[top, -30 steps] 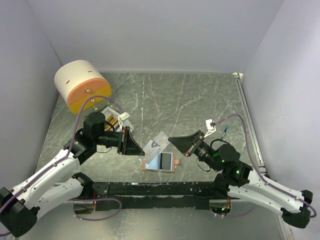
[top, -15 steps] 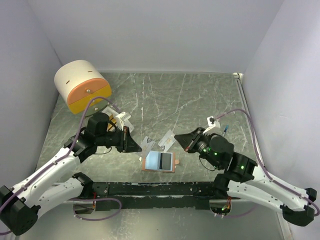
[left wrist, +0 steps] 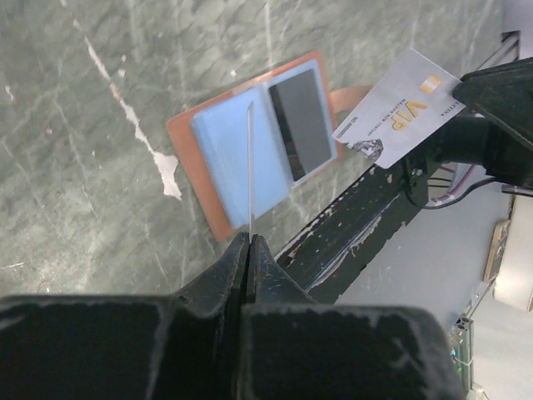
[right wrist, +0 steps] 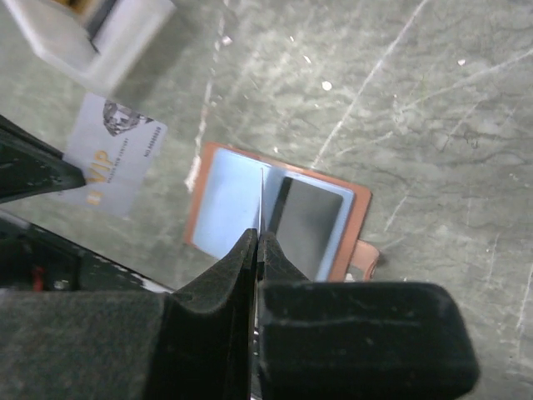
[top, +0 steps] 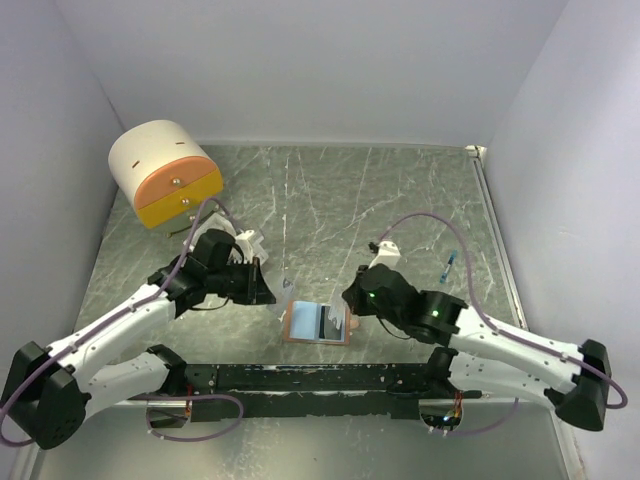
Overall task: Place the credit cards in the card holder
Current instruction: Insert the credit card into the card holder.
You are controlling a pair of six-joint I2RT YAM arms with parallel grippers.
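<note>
The card holder lies open near the table's front edge, salmon-brown rim, pale blue inside, with a dark card in one pocket. My left gripper is shut on a pale credit card, seen edge-on above the holder's middle; the right wrist view shows its face marked VIP. My right gripper is shut on a second pale VIP card, edge-on over the holder's fold. From above, the left gripper is just left of the holder and the right gripper just right of it.
The round cream-and-orange drawer unit stands at the back left. A small white open box with cards sits behind the left gripper. A small blue object lies at the right. A black rail runs along the front edge.
Both grippers have closed in on the open card holder. Both came down towards it; both cards now stand edge-on above it.
</note>
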